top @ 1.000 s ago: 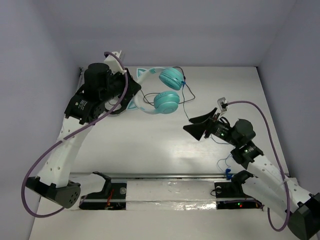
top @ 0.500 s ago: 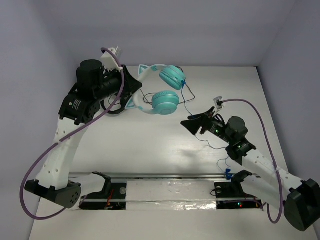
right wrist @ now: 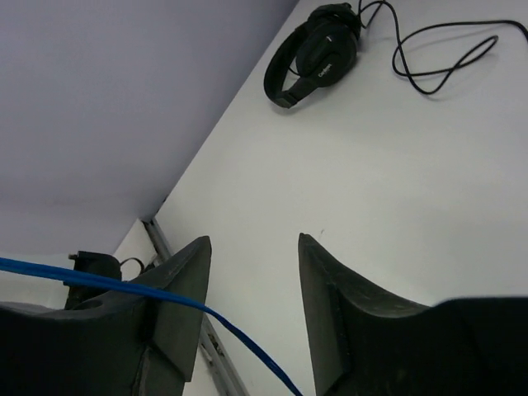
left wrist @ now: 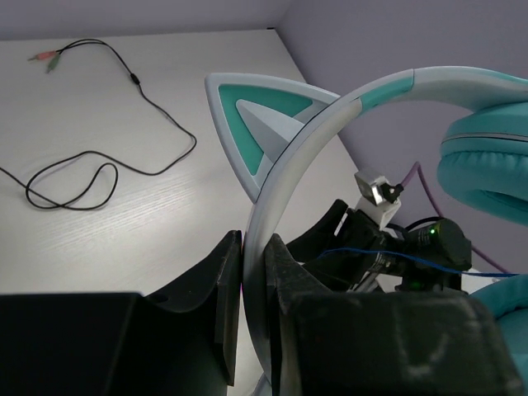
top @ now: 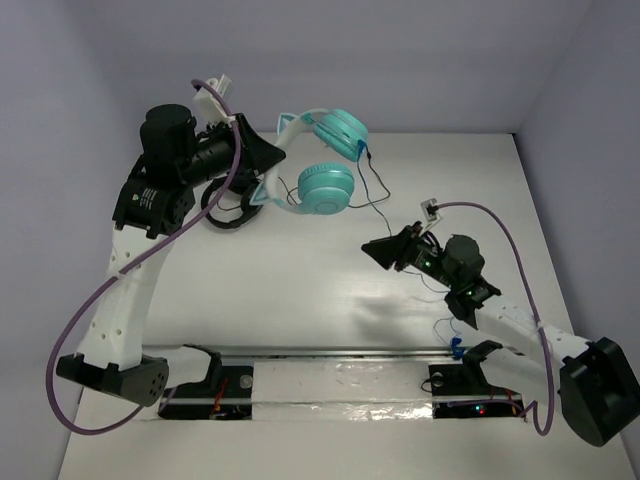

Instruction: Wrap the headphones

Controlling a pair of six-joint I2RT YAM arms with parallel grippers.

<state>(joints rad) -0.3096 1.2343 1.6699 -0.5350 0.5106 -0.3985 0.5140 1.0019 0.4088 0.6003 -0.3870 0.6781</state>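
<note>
Over the white table (top: 300,290), left gripper (left wrist: 254,247) clamps the headphones (top: 325,187) aloft, letting the cable (right wrist: 99,282) hang free; right gripper (right wrist: 252,256) is half open.

Robot lab cell: bare lilac walls (top: 400,60), white tabletop (top: 300,290).

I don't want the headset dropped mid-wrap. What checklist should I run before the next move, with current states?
1. Hold: the left gripper is shut on the headband of the headphones: ok.
2. Free arm: the right gripper is open, ready to take the cable: ok.
3. Cable: the blue cable is not gripped and only crosses one finger of the right gripper: not ok.
4. Bystander: the black headphones lie on the table, in neither gripper: ok.
5. Blue cable free of knots along its length: cannot tell.
</note>
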